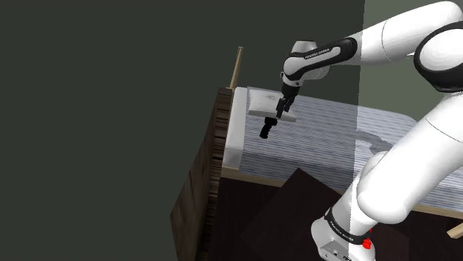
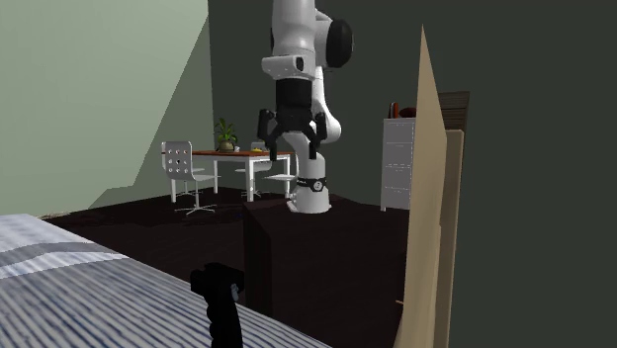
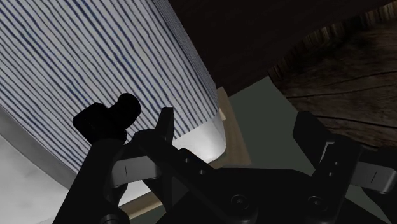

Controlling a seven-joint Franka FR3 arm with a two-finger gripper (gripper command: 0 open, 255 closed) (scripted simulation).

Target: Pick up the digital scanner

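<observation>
Atop the bed, near its pillow end: the digital scanner [image 1: 267, 130] [image 2: 220, 302] [image 3: 105, 118] is all black, a slim handle ending in a knobbly head, and rests on the striped cover [image 1: 334, 133].
Jaws: spread wide with nothing between them. The blocky, angular black fingers [image 3: 162, 130] hang just above the scanner, whose head sits outside the gap, beside one finger.
Cover: white cloth with fine blue-grey stripes, rounded softly over the mattress edge.
Pillow [image 1: 260, 98]: plain white and flattish, just beside the scanner.
Bed frame: a pale wooden rail [image 1: 248, 178] runs under the mattress, with dark, rough-grained planks [image 1: 196, 193] at the end.
Arm [image 1: 393, 37]: smooth white rounded shells with dark joints.
Far room: a white-legged table [image 2: 242, 156] with a reddish-brown top stands on a dark floor.
</observation>
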